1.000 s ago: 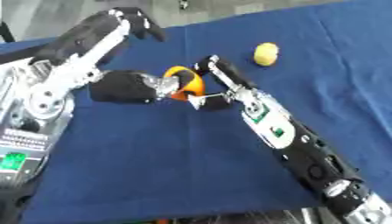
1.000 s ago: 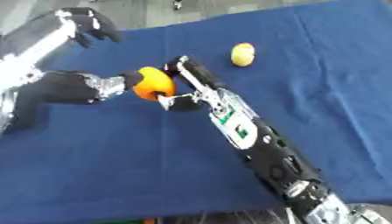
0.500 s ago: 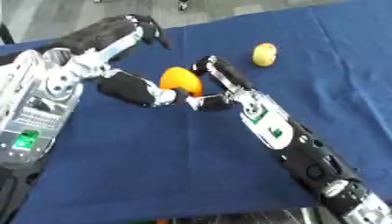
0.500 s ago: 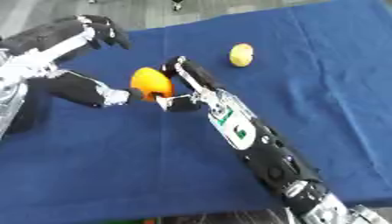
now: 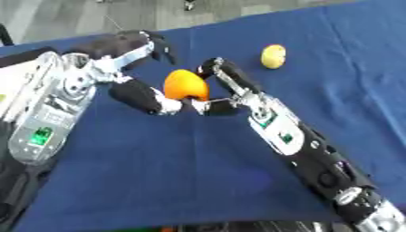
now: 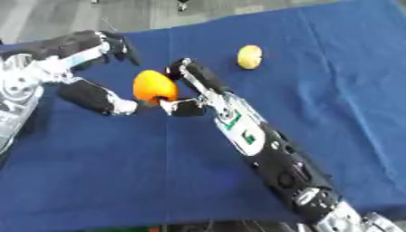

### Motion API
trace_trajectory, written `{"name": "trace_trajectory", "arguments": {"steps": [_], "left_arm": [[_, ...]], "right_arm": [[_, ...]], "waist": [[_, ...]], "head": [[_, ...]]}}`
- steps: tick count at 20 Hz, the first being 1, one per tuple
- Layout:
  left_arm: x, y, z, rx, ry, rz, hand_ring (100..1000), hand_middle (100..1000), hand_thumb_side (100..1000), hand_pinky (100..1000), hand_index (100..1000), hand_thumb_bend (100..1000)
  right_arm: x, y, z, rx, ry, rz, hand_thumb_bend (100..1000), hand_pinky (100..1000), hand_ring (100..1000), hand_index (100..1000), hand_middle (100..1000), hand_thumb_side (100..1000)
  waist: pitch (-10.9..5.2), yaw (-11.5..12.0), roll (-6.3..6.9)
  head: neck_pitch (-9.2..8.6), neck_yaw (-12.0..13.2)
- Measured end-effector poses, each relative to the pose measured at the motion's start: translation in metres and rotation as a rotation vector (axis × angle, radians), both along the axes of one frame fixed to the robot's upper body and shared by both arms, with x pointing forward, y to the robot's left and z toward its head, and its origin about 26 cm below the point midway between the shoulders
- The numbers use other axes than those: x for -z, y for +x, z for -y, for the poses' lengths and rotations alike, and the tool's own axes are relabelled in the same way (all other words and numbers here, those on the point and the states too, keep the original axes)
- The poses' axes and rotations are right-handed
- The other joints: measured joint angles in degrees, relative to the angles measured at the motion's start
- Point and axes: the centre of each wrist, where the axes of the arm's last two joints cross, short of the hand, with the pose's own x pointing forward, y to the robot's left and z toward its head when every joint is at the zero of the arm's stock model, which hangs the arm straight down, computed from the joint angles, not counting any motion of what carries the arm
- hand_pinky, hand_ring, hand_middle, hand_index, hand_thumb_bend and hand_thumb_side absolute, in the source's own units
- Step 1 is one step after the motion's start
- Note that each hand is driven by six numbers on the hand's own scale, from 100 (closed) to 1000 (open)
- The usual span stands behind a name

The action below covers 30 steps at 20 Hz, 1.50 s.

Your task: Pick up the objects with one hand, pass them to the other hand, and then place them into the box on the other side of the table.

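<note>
An orange (image 5: 185, 84) is grasped by the right robot hand (image 5: 212, 86); the left robot hand (image 5: 135, 68), at its nine o'clock, is spread released.

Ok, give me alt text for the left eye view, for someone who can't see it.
An orange sits between the right robot hand and the left robot hand, above a blue table. A yellow fruit lies apart, farther back on the right.

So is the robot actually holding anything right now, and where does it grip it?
The orange fruit, pinched at its right side and underside by the right hand.
</note>
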Motion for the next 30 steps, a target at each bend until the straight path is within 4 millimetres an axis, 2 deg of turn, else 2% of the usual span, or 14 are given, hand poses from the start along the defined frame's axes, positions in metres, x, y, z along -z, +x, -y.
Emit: {"name": "trace_trajectory", "arguments": {"steps": [14,28,30], "left_arm": [[0.012,0.014,0.004,-0.072,0.025,0.114,810,812,415,782,798,585],[0.023,0.021,0.010,-0.055,0.038,0.068,807,807,366,779,782,560],[0.024,0.022,0.010,-0.055,0.041,0.064,807,807,354,780,785,560]], "right_arm": [[0.001,-0.002,-0.005,-0.043,-0.015,0.005,160,717,608,524,402,100],[0.000,-0.003,-0.009,-0.082,-0.003,0.019,168,716,604,523,402,100],[-0.001,-0.002,-0.009,-0.084,0.000,0.024,100,716,604,523,402,100]], "waist": [[0.00,-0.54,-0.24],[0.03,-1.36,-0.59],[0.05,-1.45,-0.64]], "head": [[0.00,1.01],[0.00,1.38],[0.00,1.38]]}}
